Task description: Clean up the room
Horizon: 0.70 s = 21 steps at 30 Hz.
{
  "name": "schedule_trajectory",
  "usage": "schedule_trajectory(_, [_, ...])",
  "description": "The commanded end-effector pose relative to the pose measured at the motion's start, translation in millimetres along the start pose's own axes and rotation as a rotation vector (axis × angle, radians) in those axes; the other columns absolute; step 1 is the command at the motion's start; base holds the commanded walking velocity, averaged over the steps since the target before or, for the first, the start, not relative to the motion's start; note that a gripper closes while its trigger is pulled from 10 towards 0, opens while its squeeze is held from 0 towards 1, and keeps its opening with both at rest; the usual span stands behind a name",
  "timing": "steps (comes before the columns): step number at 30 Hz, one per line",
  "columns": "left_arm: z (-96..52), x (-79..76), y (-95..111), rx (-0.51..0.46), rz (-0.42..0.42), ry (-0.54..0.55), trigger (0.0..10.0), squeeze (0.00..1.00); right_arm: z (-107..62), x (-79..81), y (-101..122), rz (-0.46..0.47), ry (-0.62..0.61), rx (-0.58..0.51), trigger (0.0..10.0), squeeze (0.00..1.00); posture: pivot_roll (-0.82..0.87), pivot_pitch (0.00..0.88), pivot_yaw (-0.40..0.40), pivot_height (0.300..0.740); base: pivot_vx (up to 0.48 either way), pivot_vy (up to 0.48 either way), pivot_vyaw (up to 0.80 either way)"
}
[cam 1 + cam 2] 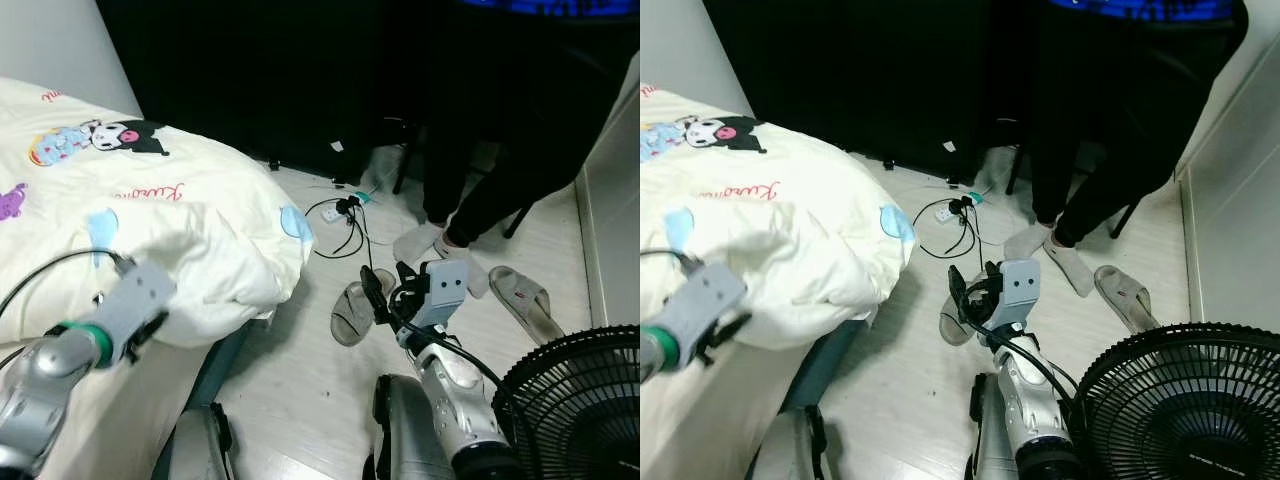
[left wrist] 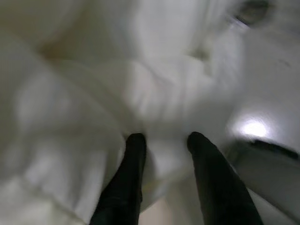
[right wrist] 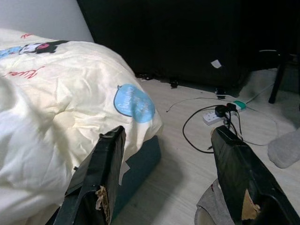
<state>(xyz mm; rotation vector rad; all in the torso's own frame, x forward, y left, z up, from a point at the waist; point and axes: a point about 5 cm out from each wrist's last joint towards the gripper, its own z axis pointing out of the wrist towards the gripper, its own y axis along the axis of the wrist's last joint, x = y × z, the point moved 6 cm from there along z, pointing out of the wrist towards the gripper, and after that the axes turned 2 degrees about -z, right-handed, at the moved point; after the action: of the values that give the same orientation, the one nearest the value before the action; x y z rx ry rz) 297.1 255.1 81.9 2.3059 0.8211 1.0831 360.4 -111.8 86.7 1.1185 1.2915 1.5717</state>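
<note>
- Left arm: silver casing, green ring at the wrist, grey boxy wrist block, black cable looping off it.
- Right arm: silver, jointed, black cable along the top, pale wrist block with two dark dots.
- Right fingers: long, black, pads chipped at the base.

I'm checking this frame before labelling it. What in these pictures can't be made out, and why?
- Person: cut off by the top edge of both eye views; upper body out of frame.
- Left gripper: left wrist view is blurred, so contact with the duvet is unclear.
- Slipper: partly hidden behind the right gripper in the eye views.
- Fan: cut off by the frame's corner.
</note>
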Motion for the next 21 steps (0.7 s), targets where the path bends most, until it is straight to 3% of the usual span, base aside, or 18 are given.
schedule_trajectory(1, [-3.9,-12.6,-10,0.029,0.053,-0.073,10.0,0.0,-1.1,1.4,-5,0.011,0.0,0.016,10.0,0.0,0.03,0.019,0.049,0.549,0.0,0.0,0.0])
schedule_trajectory(2, [-3.9,-12.6,-10,0.029,0.053,-0.073,10.0,0.0,-1.1,1.4,-5,0.011,0.0,0.016,10.0,0.0,0.03,0.019,0.049,0.549,0.0,0.0,0.0])
schedule_trajectory(4, [-19.0,-25.4,-31,0.09,0.177,-0.196,10.0,0.0,-4.3,-0.5,-6,0.009,-0.006,0.019,10.0,0.0,0.03,0.021,0.052,0.549,0.0,0.0,0.0])
schedule_trajectory(5, [-19.0,-25.4,-31,0.09,0.177,-0.196,10.0,0.0,-4.3,-0.5,-6,0.009,-0.006,0.019,10.0,0.0,0.03,0.021,0.052,0.549,0.0,0.0,0.0])
schedule_trajectory(7, [-35.8,-29.8,-51,0.162,0.341,-0.306,10.0,0.0,-6.9,-2.4,-8,0.009,-0.01,0.026,10.0,0.0,0.03,0.023,0.055,0.549,0.0,0.0,0.0])
schedule_trajectory(8, [-35.8,-29.8,-51,0.162,0.341,-0.306,10.0,0.0,-6.9,-2.4,-8,0.009,-0.01,0.026,10.0,0.0,0.03,0.023,0.055,0.549,0.0,0.0,0.0])
schedule_trajectory(9, [-47.6,-31.2,-64,0.206,0.45,-0.384,10.0,0.0,-7.5,-2.7,-9,0.009,-0.012,0.028,10.0,0.0,0.03,0.026,0.058,0.549,0.0,0.0,0.0])
schedule_trajectory(11, [-56.8,-31.0,-72,0.237,0.524,-0.439,10.0,0.0,-7.2,-2.6,-9,0.01,-0.013,0.028,10.0,0.0,0.03,0.026,0.058,0.549,0.0,0.0,0.0])
schedule_trajectory(14, [-63.0,-30.1,-78,0.262,0.572,-0.474,10.0,0.0,-6.8,-2.8,-9,0.011,-0.014,0.029,10.0,0.0,0.03,0.026,0.058,0.549,0.0,0.0,0.0])
schedule_trajectory(15, [-66.3,-20.3,-89,0.312,0.644,-0.469,10.0,0.0,-6.6,-2.3,-9,0.012,-0.013,0.029,10.0,0.0,0.04,0.03,0.059,0.549,0.0,0.0,0.0])
schedule_trajectory(18, [-68.7,-12.9,-96,0.346,0.693,-0.463,10.0,0.0,-6.5,-1.8,-10,0.013,-0.013,0.03,10.0,0.0,0.04,0.03,0.059,0.549,0.0,0.0,0.0])
schedule_trajectory(19, [-57.7,35.5,-96,0.414,0.739,-0.238,10.0,0.0,-6.8,-0.1,-10,0.015,-0.01,0.031,10.0,0.0,0.04,0.035,0.058,0.549,0.0,0.0,0.0])
schedule_trajectory(21, [-57.7,35.5,-96,0.414,0.739,-0.238,10.0,0.0,-6.8,-0.1,-10,0.015,-0.01,0.031,10.0,0.0,0.04,0.035,0.058,0.549,0.0,0.0,0.0])
